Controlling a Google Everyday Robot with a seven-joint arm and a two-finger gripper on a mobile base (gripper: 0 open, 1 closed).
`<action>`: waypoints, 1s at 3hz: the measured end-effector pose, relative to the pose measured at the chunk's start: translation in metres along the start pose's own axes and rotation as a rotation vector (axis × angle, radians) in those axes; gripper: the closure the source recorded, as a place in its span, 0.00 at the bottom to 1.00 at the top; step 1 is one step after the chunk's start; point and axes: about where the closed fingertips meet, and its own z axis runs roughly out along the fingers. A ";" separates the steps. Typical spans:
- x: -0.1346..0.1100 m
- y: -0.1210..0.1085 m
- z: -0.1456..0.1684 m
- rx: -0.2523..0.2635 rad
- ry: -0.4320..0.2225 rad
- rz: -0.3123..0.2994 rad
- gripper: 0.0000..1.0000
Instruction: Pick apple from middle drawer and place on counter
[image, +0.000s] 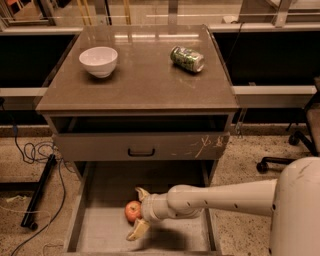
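Note:
The apple (132, 211) is small and red-orange and lies on the floor of the pulled-out middle drawer (100, 230). My gripper (136, 212) reaches in from the right, low inside the drawer. Its two pale fingers stand apart, one behind the apple and one in front of it, so the apple sits between them. The fingers are open around the apple. The counter (140, 80) is the grey-brown top slab above the drawer.
A white bowl (98, 61) stands at the counter's left rear. A green drink can (187, 58) lies on its side at the right rear. A closed drawer front with a dark handle (141, 151) overhangs the open drawer. Cables (30, 150) lie on the floor at left.

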 end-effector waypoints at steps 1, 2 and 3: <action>0.015 -0.005 0.006 0.011 0.033 -0.007 0.00; 0.027 -0.007 0.013 0.004 0.047 0.004 0.00; 0.027 -0.007 0.013 0.004 0.047 0.005 0.27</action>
